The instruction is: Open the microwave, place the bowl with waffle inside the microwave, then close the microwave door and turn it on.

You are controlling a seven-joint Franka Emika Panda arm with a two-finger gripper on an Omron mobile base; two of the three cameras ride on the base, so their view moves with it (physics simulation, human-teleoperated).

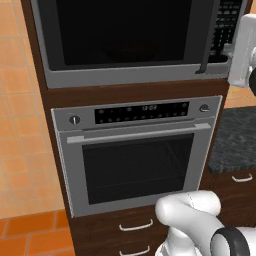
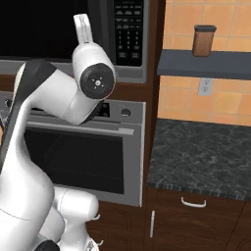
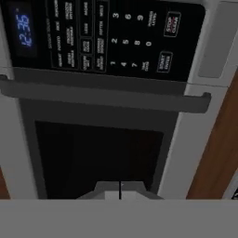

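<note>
gripper (image 3: 120, 191) fully closed, holding nothing, hovering close to microwave (image 1: 125, 40) keypad (image 3: 107, 37), microwave door (image 1: 120, 32) shut, handle (image 3: 104, 97) just below keypad in hand view

The microwave (image 1: 125, 45) is cut off at twelve o'clock in the left base view. Its keypad (image 3: 100, 37) labels are too blurred to read, and the arm (image 2: 59, 98) hides little of the oven (image 2: 98, 152).

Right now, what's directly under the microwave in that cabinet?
Under the microwave sits a silver oven, door shut, with drawers below it. The oven's inside is hidden behind its dark window.
</note>
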